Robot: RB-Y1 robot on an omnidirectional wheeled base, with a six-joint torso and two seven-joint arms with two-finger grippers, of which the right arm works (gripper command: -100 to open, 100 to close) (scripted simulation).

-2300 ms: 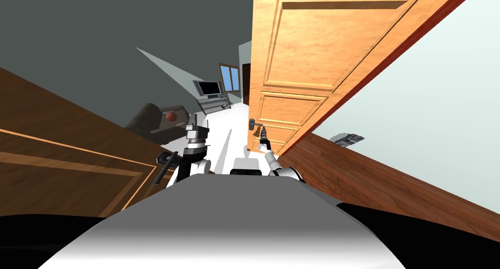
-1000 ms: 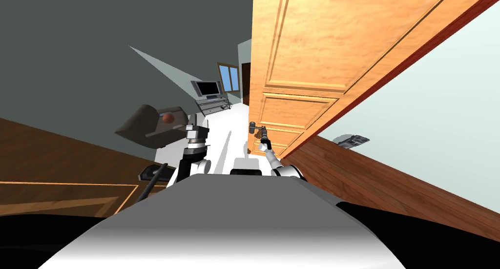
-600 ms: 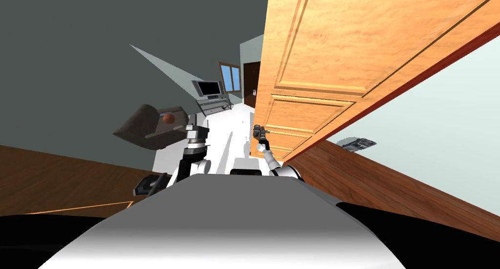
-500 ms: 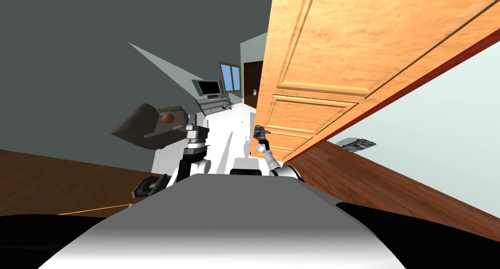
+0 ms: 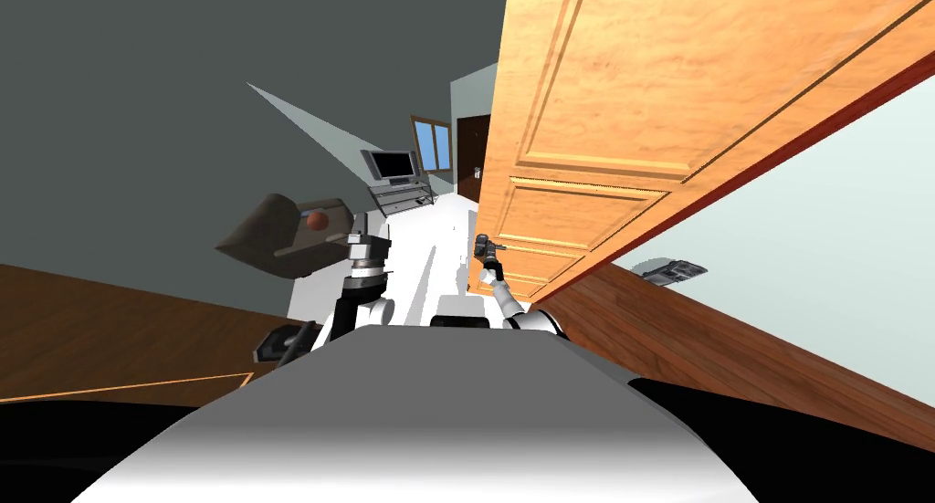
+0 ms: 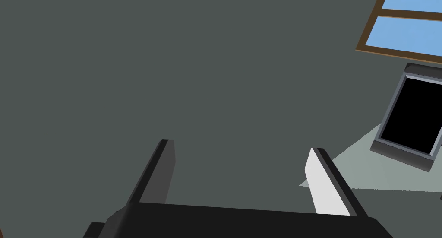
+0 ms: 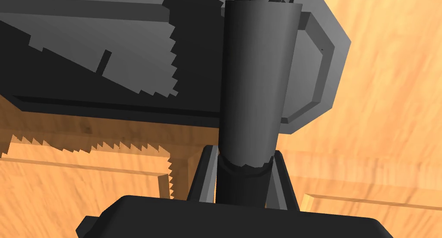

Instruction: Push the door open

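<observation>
A light orange panelled door (image 5: 593, 114) stands partly swung away from me on the right. Its dark handle (image 5: 485, 244) is at the door's near edge, low down. My right gripper (image 5: 490, 254) reaches up to it. In the right wrist view the dark round handle bar (image 7: 254, 88) runs straight between the two fingers (image 7: 206, 175), which press its sides, with the handle's dark plate (image 7: 319, 75) on the wood behind. My left gripper (image 5: 363, 228) is raised left of the doorway, apart from the door, and stands open (image 6: 241, 175) with nothing in it.
Through the opening lies a white floor (image 5: 429, 242) with a brown armchair (image 5: 274, 237) holding a reddish ball on the left, and a TV on a stand (image 5: 391, 166) farther back. A dark wooden panel (image 5: 119, 342) is near left, and a red-brown frame (image 5: 730, 351) is near right.
The door has swung farther away to the right over the last second, my right hand staying at its handle. My right fingers have come together on the handle. The left arm holds still.
</observation>
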